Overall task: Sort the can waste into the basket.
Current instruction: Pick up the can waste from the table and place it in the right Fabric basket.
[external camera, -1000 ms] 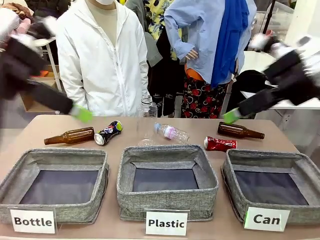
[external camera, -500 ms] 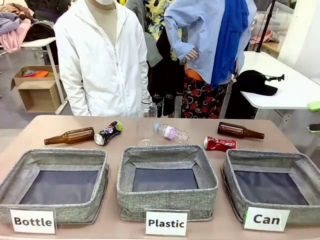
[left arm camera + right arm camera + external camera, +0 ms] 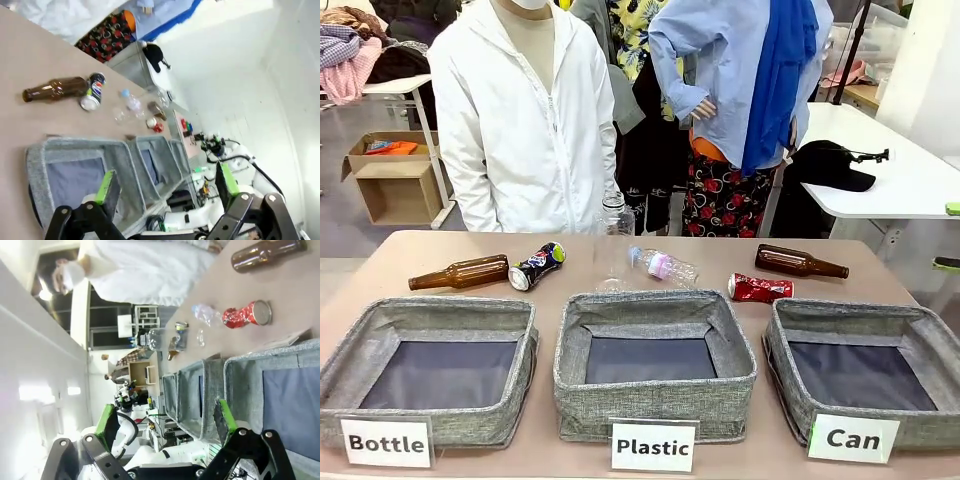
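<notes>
The shiny red crushed can (image 3: pixel 758 288) lies on the table just behind the grey basket (image 3: pixel 860 312) labelled "Can". Far to the left lies the dark blue-black can (image 3: pixel 537 265), beside a brown bottle. In the left wrist view my left gripper (image 3: pixel 166 184) is open and empty, high above the baskets, with the blue-black can (image 3: pixel 93 91) and the red can (image 3: pixel 155 125) far below it. My right gripper (image 3: pixel 166 420) is open too and holds nothing. It hangs off to the right of the "Can" basket (image 3: pixel 270 357), and the red can (image 3: pixel 247 315) lies beyond that basket's rim.
Baskets labelled "Bottle" (image 3: pixel 430 318) and "Plastic" (image 3: pixel 655 305) stand left of the "Can" basket. Brown bottles (image 3: pixel 460 272) (image 3: pixel 798 262) and clear plastic bottles (image 3: pixel 665 266) lie behind them. A person in a white jacket (image 3: pixel 525 130) stands at the far edge.
Both arms, blurred over the table's left and right sides a second ago, have pulled out of the front view. The cans and bottles have not moved.
</notes>
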Controlling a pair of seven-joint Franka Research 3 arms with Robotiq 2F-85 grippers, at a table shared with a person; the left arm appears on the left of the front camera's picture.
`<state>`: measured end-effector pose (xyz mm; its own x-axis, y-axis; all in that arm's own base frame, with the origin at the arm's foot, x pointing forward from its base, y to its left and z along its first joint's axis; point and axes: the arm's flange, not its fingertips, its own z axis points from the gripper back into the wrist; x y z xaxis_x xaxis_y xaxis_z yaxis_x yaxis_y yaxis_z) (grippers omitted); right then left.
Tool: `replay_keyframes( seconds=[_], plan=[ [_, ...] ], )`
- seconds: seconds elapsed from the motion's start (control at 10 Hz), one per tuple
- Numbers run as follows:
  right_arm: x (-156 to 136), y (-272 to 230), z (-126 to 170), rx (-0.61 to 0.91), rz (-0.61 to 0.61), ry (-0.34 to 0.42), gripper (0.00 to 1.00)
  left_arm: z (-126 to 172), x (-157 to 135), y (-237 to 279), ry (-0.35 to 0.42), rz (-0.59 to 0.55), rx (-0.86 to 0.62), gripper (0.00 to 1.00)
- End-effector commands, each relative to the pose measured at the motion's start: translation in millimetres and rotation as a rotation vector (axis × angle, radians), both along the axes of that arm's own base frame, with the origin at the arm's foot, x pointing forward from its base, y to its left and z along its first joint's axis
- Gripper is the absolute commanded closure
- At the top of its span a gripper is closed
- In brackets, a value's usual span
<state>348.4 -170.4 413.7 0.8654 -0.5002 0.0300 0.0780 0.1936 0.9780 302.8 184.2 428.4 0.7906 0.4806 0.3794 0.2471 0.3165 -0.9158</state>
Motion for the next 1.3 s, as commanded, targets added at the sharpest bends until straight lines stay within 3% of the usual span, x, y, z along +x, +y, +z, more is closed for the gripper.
replay_keyframes(
  seconds=[0.0,0.6,0.7,0.9,1.2],
  plan=[
    [-11,-3,10,-0.028,0.032,-0.020,0.00,8,-8,-1,-0.002,-0.046,0.002,0.00],
    [-11,-3,10,-0.028,0.032,-0.020,0.00,8,-8,-1,-0.002,-0.046,0.002,0.00],
    [-11,-3,10,-0.028,0.032,-0.020,0.00,8,-12,-2,0.030,-0.048,0.006,0.00],
    [-11,-3,10,-0.028,0.032,-0.020,0.00,40,-6,-29,-0.069,-0.196,0.255,0.00],
    [-11,-3,10,-0.028,0.032,-0.020,0.00,78,52,-122,-0.081,-0.346,0.549,0.00]
  ],
)
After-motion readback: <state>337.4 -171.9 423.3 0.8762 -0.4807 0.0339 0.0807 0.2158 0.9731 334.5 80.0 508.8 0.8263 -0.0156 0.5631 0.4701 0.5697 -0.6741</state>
